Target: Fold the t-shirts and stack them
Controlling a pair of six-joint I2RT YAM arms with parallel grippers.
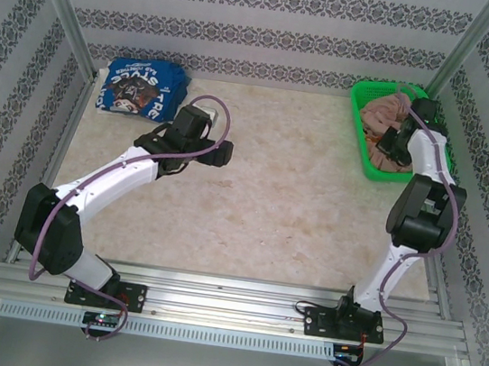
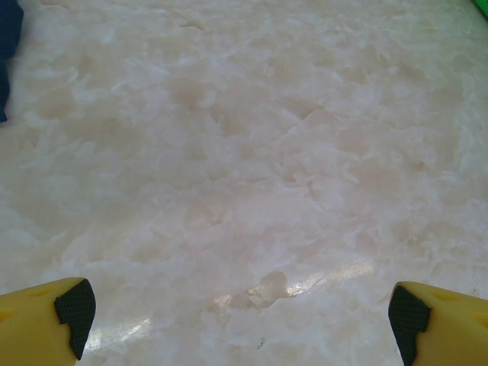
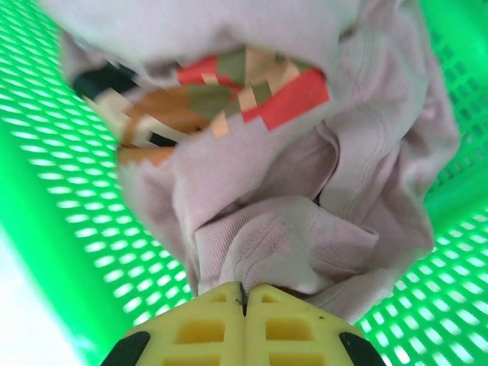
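**A:** What room do we have around the left gripper [image 1: 222,153]?

**B:** Plenty. It hangs over bare worktop [image 1: 295,208], and the marbled surface runs open ahead of it and off to its right. Patterned walls [image 1: 23,70] close three sides. The left wall stands well apart from that gripper.

**A:** And around the right gripper [image 3: 244,293]?

**B:** Tight. We see it reaching down inside the green basket [image 1: 359,126], which sits in the far right corner just beside the right wall. From the wrist, we see mesh rising on both sides of the gripper.

**A:** What is in the basket?

**B:** The pink t-shirt [image 3: 305,229], crumpled, with a red, orange and dark print showing just beyond the fingertips. It fills most of the basket.

**A:** And the other shirt?

**B:** The blue t-shirt [image 1: 140,86], with white lettering, lies in a compact heap on the worktop in the far left corner. That is beyond the left gripper and to its left, apart from it. From the left wrist we catch a sliver of blue at the left edge.

**A:** How do the grippers stand?

**B:** The left one is released, with its yellow fingers [image 2: 72,305] spread wide and holding nothing. The right one is clenched. Its two yellow fingers meet along their seam, and a bunched fold of the pink t-shirt runs into their tips, so we read it as grasping the cloth.
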